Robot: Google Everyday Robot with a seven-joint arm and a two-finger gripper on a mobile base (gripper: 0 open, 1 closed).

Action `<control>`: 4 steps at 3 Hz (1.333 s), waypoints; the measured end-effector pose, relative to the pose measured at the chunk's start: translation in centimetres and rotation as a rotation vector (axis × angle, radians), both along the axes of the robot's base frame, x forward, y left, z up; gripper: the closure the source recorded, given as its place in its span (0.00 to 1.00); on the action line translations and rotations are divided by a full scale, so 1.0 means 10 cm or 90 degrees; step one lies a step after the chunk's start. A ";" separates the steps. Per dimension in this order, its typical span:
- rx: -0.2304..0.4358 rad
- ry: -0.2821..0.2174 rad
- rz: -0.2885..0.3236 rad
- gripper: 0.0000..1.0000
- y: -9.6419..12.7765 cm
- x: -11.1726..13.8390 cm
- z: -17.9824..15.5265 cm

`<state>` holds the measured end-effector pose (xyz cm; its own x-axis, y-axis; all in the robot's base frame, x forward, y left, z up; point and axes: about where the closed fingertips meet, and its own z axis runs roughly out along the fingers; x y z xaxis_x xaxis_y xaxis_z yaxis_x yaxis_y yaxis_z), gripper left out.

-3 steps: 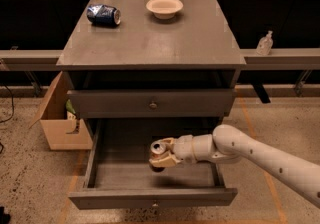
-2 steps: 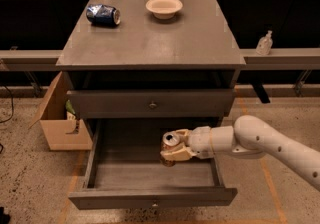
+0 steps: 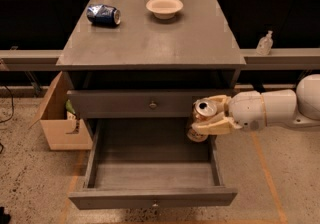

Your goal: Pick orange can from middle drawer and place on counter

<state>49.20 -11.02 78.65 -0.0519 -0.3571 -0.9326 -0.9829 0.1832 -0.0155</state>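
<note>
The orange can (image 3: 201,117), brownish-orange with a silver lid and pull tab, is held tilted in my gripper (image 3: 209,115) at the right side of the open middle drawer (image 3: 152,165). The can hangs above the drawer's right rear corner, below the counter's (image 3: 150,35) edge and in front of the partly open drawer (image 3: 150,104) above. My pale fingers (image 3: 216,127) are shut around the can, and the white arm (image 3: 272,108) reaches in from the right. The drawer's tray holds nothing that I can see.
A dented blue can (image 3: 103,14) lies on the counter at the back left. A cream bowl (image 3: 164,6) stands at the back centre. A cardboard box (image 3: 57,118) sits on the floor left of the cabinet. A small clear bottle (image 3: 264,43) stands on the ledge at right.
My gripper has lifted the orange can up out of the drawer and carried it to the right, from over the drawer's floor to level with the upper drawer's front.
</note>
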 end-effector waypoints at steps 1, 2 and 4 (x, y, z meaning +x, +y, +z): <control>0.000 0.000 0.000 1.00 0.00 0.00 0.00; -0.039 -0.026 0.014 1.00 0.12 0.19 0.42; -0.106 -0.065 -0.002 1.00 0.41 0.92 1.34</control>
<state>58.35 -6.93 92.06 0.0394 -0.5071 -0.8610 -0.9742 0.1722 -0.1460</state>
